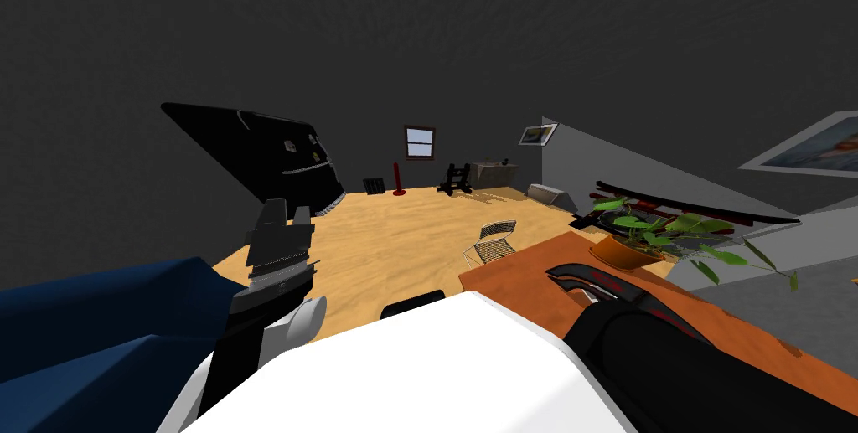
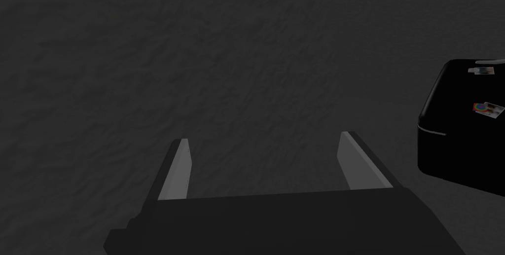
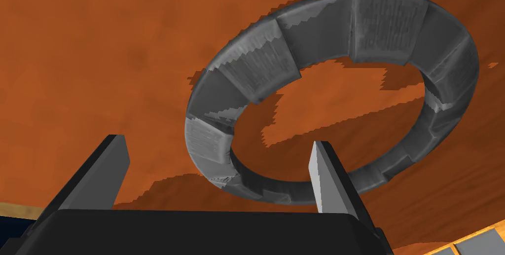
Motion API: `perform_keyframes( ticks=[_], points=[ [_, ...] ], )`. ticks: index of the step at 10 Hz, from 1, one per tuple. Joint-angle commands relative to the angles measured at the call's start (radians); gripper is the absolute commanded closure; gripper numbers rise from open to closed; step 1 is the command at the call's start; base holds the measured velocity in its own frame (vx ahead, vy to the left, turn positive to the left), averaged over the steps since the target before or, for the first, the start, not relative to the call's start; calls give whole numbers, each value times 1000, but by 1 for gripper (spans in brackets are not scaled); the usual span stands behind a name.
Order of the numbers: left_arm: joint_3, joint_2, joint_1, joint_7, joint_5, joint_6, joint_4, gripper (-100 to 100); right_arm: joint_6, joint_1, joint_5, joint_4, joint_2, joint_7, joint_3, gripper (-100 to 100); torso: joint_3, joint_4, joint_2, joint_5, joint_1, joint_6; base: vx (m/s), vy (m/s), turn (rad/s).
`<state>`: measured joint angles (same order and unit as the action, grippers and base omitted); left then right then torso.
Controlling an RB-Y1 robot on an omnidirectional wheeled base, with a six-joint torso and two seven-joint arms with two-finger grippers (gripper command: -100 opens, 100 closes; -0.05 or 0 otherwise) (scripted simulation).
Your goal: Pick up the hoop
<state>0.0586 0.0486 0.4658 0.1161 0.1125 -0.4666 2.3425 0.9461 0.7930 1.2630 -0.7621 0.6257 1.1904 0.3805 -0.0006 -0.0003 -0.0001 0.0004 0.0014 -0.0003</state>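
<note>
Two claws, both spread. At the left, my left claw [image 2: 264, 138] is raised and empty. At the right, my right claw [image 3: 218, 146] straddles the near rim of the grey hoop [image 3: 375, 25], which lies flat on the orange tabletop [image 3: 98, 45].
</note>
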Motion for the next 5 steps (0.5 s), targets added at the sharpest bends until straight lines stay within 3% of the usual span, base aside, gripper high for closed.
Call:
perform_keyframes(
  ticks=[1, 4, 5],
  points=[
    [0, 0, 0, 0, 0, 0, 0, 0, 25, -50, -50, 19, 1, 28, 30, -100, 0, 0, 0, 0, 0, 0, -65, 17, 7],
    [0, 0, 0, 0, 0, 0, 0, 0, 50, -126, -132, 38, 2, 57, 60, -100, 6, 2, 10, 0, 1, 0, -127, 22, 4],
    [0, 0, 0, 0, 0, 0, 0, 0, 50, -126, -137, 38, 2, 57, 60, -100, 6, 2, 10, 0, 1, 0, -57, 9, -2]
  ],
)
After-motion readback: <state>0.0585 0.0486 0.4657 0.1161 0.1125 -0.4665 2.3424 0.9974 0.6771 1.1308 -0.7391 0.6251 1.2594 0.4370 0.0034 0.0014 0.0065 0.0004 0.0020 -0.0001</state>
